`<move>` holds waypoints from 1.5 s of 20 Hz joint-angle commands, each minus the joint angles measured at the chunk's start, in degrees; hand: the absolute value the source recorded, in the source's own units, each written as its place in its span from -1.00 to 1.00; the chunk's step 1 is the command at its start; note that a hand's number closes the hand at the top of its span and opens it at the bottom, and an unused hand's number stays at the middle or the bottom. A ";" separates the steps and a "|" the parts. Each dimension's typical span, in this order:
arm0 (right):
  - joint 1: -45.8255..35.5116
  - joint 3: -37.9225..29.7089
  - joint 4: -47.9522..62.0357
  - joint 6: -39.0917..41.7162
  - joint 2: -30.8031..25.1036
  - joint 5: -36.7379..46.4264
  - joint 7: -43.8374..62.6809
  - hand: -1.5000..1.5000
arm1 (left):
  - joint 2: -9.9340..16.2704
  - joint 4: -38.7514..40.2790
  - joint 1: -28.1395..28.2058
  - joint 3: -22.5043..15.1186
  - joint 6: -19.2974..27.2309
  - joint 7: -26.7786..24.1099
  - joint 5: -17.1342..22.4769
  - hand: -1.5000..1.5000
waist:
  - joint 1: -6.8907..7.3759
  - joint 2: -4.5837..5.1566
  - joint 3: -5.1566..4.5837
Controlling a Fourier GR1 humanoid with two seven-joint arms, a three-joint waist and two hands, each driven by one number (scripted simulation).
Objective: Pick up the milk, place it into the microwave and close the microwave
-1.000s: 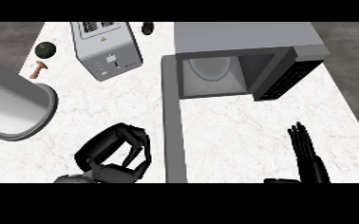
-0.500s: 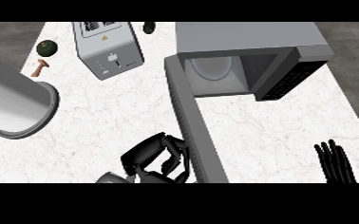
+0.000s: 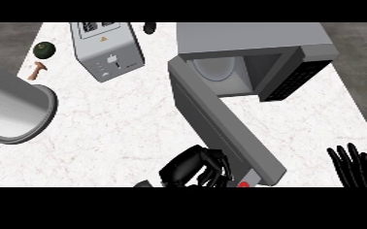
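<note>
The grey microwave (image 3: 251, 39) stands at the counter's back right, its cavity facing me with a pale round turntable (image 3: 215, 68) inside. No milk carton shows in the view. The microwave door (image 3: 222, 121) hangs half open, slanting from its hinge at the cavity's left down toward the lower right. My left hand (image 3: 193, 167) sits at the bottom centre with curled fingers against the door's outer face near its free end, holding nothing I can see. My right hand (image 3: 347, 167) rests at the lower right edge, fingers straight and pointing up.
A silver toaster (image 3: 108, 48) stands at the back left. A large grey pot (image 3: 22, 109) lies at the left edge. A dark green round fruit (image 3: 44, 49), a small brown item (image 3: 36, 70) and a dark object (image 3: 149, 27) lie near the back.
The door has swung from pointing straight toward me to slanting rightward, nearer the cavity. My left hand moved right with it. My right hand sank toward the lower edge.
</note>
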 commanded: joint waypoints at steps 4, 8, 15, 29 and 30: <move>4.02 2.95 -13.59 2.49 -2.03 -3.79 6.19 -1.00 | -0.71 2.68 -7.43 -13.09 16.66 1.17 7.41 1.00 | -2.12 0.32 -0.09; 2.41 3.60 -17.17 2.48 -3.27 -6.06 9.66 -1.00 | -0.69 5.57 -13.52 -14.02 22.61 1.40 10.91 1.00 | -3.12 0.83 -0.09; 3.95 5.84 -22.37 1.27 -3.19 -8.39 14.20 -1.00 | -0.71 7.07 -20.99 -11.93 31.51 0.34 19.78 1.00 | -5.21 1.29 -0.10; 3.17 4.56 -28.86 -2.10 -5.73 -14.34 21.83 -1.00 | -0.77 20.19 -36.33 -7.06 36.91 -3.79 32.57 1.00 | -7.68 2.64 0.08; 2.93 4.87 -29.27 -2.97 -5.57 -14.60 22.74 -1.00 | -0.77 20.39 -37.65 -6.34 36.47 -3.35 33.97 1.00 | -8.10 2.88 0.04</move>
